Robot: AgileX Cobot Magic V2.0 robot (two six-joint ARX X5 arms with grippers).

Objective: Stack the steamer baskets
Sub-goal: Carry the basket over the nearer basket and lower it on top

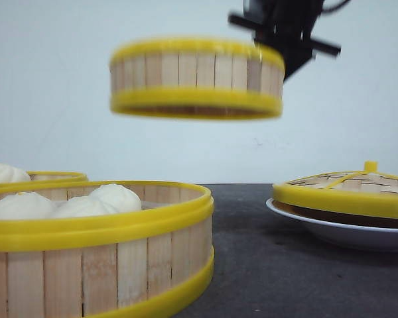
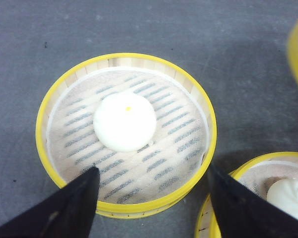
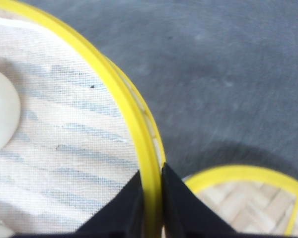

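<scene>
Three steamer baskets in sight: one lifted basket (image 1: 196, 77) hangs in the air well above the dark table (image 1: 278, 265), its rim pinched between the closed fingers of the right hand (image 3: 149, 198); a near basket (image 1: 99, 248) with white buns (image 1: 116, 197) sits at the table's front left edge, and a third basket (image 1: 56, 176) just behind it. Left hand (image 2: 151, 198) spread wide, holding nothing, over a basket with one bun (image 2: 124, 121). Domed lid (image 1: 345, 189) rests on a white plate (image 1: 338, 232) at the right edge.

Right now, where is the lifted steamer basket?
In the front view, the lifted steamer basket hangs in the air above the table's middle, its rim pinched by the right end effector.
</scene>
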